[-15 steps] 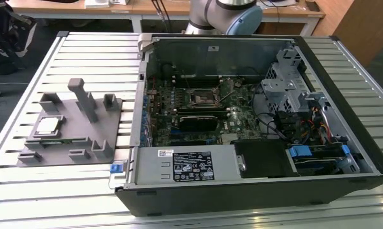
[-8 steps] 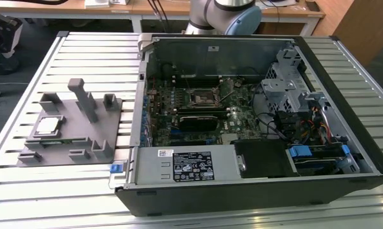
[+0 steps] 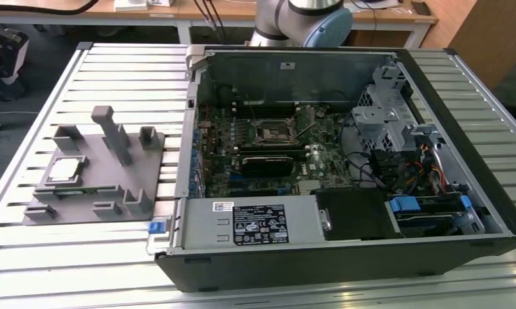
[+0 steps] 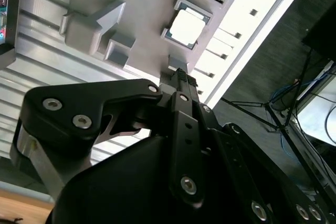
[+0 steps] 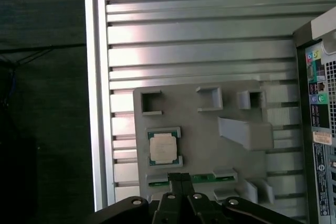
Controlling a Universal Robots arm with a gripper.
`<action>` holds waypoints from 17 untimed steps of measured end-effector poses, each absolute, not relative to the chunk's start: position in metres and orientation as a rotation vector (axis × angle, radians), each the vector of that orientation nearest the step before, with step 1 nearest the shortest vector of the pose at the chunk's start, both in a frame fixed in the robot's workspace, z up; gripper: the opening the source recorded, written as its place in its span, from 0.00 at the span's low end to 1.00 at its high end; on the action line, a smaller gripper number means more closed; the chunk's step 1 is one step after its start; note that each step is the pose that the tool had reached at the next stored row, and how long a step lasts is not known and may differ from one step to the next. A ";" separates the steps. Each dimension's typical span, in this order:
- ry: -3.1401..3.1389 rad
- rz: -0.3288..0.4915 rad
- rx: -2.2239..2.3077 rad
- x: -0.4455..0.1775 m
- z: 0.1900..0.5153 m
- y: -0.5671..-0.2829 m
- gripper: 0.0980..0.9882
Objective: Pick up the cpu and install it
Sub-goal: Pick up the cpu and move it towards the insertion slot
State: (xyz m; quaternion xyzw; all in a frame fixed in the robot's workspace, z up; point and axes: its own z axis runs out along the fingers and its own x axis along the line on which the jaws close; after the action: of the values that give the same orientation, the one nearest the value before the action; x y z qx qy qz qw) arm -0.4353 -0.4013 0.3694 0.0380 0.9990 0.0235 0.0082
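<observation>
The tool (image 5: 181,178) is pinched shut, holding nothing, and pointing at the grey tray (image 5: 210,124). The cpu (image 5: 164,148) is sitting in its tray pocket. A shut tool could bump it crooked.

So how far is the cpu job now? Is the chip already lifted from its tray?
Nothing looks done yet: the cpu lies in its recess on the grey tray, beside the open computer case. In hand: the gripper, shut and holding nothing, hangs over the tray's edge near the chip. Left: both the pick-up and the seating in the socket.
</observation>
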 end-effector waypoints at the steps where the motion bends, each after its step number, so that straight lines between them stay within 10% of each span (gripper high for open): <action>1: 3.122 0.074 0.118 -0.435 0.368 -0.401 0.01; 17: 3.127 0.075 -0.084 -0.432 0.339 -0.402 0.01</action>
State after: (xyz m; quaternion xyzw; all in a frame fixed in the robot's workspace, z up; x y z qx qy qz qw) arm -0.4317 -0.4021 0.3386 -0.0269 0.9993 0.0240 0.0064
